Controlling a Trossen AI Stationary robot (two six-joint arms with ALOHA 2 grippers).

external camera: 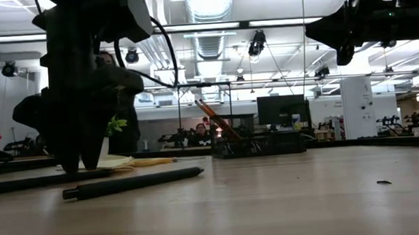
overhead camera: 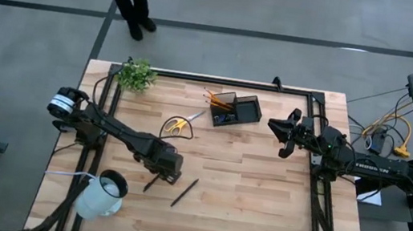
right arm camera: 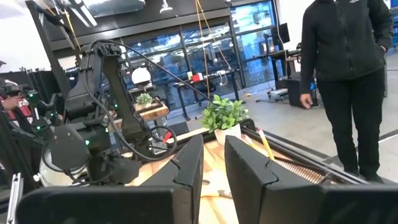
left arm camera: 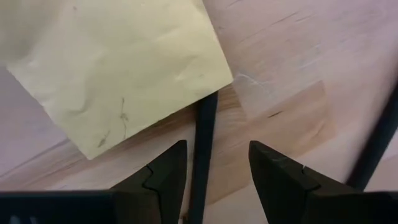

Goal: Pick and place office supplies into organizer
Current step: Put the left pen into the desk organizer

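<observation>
Two dark jaws of the left gripper [left arm camera: 214, 180] fill the bottom of the left wrist view. They are spread apart and grasp nothing. One dark pen [left arm camera: 204, 149] lies on the wooden surface [left arm camera: 292, 74] right between them, a bit closer to the jaw on the left of that frame. A yellow sticky-note pad [left arm camera: 118, 68] sits in the upper left of that frame, just past the pen's tip.

Things could go wrong here. If the jaws come down crooked, the near jaw may land on the pen and roll it away. They might also nip the sticky-note pad by mistake.

From above, the left gripper [overhead camera: 165, 165] is in the lower middle of the frame. A second pen [overhead camera: 184, 193] lies near it. The black organizer [overhead camera: 235, 110] is up in the middle, well apart, with orange pencils [overhead camera: 215, 98] already in it. The yellow-handled scissors [overhead camera: 179, 124] lie between.

The right gripper [overhead camera: 289, 135] waits in the air at the right, jaws nearly together and empty.
</observation>
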